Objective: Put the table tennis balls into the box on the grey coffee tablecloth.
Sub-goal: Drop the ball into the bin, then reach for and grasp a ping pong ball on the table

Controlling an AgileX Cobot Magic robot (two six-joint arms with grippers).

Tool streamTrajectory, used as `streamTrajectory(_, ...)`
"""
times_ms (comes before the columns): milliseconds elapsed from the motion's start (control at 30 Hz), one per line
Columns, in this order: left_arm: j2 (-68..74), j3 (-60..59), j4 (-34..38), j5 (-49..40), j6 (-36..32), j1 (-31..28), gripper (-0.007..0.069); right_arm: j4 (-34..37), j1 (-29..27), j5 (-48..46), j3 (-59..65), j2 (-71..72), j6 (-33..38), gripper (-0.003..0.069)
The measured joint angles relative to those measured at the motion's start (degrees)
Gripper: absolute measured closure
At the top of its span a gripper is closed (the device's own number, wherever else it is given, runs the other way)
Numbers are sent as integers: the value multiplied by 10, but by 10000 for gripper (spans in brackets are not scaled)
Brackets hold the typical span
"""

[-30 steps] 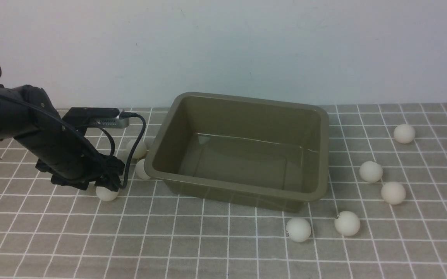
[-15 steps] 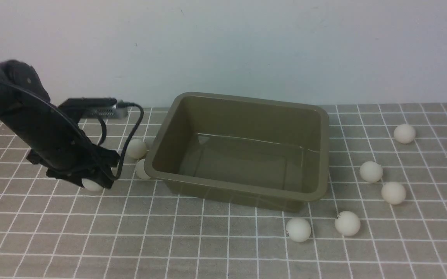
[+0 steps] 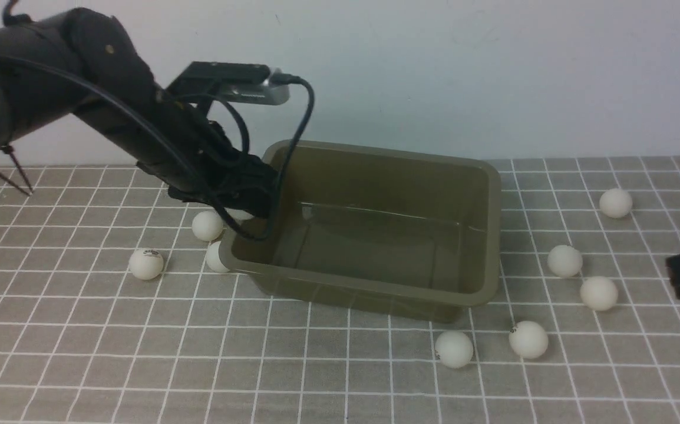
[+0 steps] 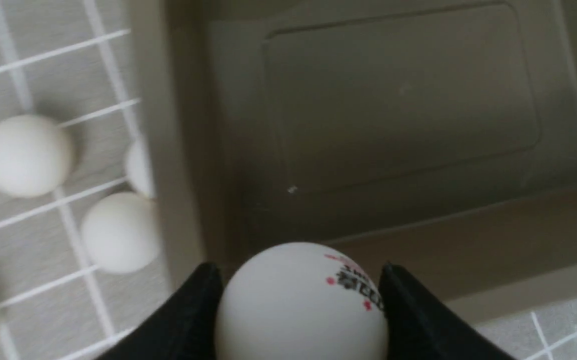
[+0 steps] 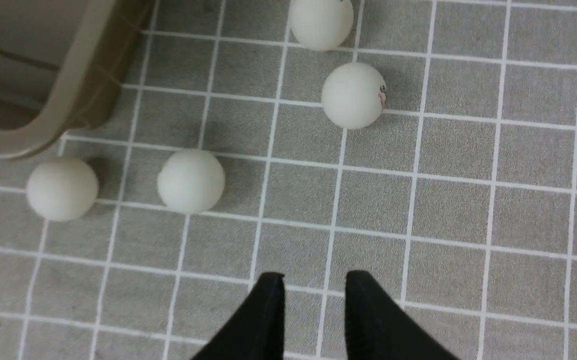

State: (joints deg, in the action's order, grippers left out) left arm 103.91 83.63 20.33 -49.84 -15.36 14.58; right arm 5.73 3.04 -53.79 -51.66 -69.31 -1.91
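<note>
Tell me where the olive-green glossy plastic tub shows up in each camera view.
Front view: the olive-green glossy plastic tub sits mid-picture.
Left wrist view: its floor fills most of the picture, behind a gripped white ball.
Right wrist view: only one rounded corner shows, at the edge.
Shared landmark: the grey-brown cloth with white grid lines.
</note>
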Motion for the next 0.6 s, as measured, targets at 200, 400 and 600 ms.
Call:
streamTrajectory(200, 46, 52, -46, -38, 28, 15, 70, -38, -10, 62, -1, -113, -46, 203)
streamTrajectory(400, 39, 126, -120, -104, 81, -5, 88, -41, -11, 96, -52, -212, -55, 74)
streamTrajectory(600, 6, 160, -178, -186, 97, -84, 540, -41, -13, 104, -127, -330, -59, 76)
